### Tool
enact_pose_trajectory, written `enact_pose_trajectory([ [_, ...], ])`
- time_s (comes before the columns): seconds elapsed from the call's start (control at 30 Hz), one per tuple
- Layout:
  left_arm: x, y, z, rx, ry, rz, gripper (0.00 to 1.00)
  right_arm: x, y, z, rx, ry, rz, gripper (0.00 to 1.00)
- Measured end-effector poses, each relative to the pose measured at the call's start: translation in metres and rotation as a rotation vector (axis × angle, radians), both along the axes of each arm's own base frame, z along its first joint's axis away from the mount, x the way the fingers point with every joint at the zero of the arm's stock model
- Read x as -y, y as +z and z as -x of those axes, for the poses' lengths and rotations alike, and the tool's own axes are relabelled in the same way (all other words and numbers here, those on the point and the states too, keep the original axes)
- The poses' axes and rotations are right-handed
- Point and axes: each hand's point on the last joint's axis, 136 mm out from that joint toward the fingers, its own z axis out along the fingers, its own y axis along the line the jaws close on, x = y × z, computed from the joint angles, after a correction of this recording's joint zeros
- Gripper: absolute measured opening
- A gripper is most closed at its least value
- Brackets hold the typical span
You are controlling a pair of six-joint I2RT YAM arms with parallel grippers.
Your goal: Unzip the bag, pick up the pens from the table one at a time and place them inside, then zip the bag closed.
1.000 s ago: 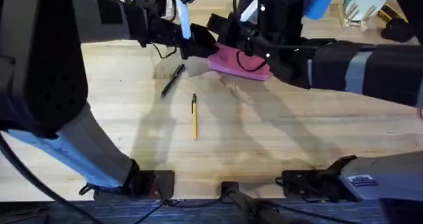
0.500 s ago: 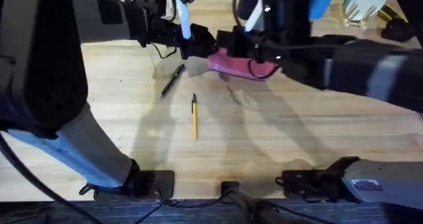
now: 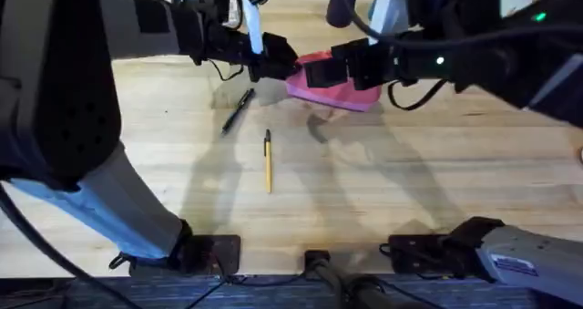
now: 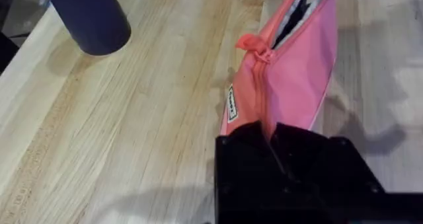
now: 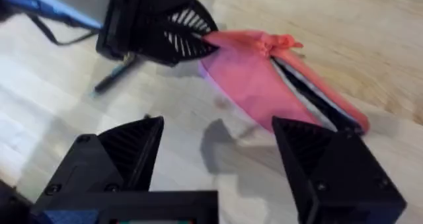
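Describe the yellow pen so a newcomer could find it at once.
On the wooden table, look nearer the arm bases than the pink bag. The yellow pen lies alone there, pointing away from the bases; the black pen beside it lies slanted and is all dark.

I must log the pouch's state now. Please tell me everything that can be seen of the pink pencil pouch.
The pink pencil pouch is soft fabric, oblong, with a paler pink band along one long edge and a small label near one end. Its zipper is partly open, showing a dark inside with a pale lining; the end near the left pincer remains zipped. It lies at the far side of the wooden table. The left pincer is shut on that end. The open right pincer hangs nearby, apart from it.
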Motion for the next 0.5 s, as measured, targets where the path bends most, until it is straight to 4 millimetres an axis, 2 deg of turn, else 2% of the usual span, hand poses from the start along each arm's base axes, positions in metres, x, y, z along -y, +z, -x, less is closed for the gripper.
enact_pose_trajectory([
  [0.3, 0.000, 0.000, 0.000, 0.001, 0.000, 0.000, 0.056, 0.011, 0.019, 0.004, -0.020, 0.019, 0.051, 0.997],
  [0.33, 0.000, 0.000, 0.000, 0.002, -0.002, 0.001, 0.163, 0.013, 0.020, 0.003, -0.021, 0.013, 0.052, 0.997],
  [0.43, 0.002, 0.001, 0.001, 0.000, -0.008, 0.008, 0.600, 0.018, 0.022, 0.000, -0.017, 0.001, 0.053, 0.997],
  [0.47, 0.003, 0.001, 0.002, -0.001, -0.012, 0.010, 0.796, 0.019, 0.022, 0.000, -0.018, -0.002, 0.053, 0.997],
  [0.5, 0.003, 0.001, 0.002, -0.002, -0.012, 0.010, 0.916, 0.019, 0.022, -0.001, -0.018, -0.003, 0.054, 0.997],
])
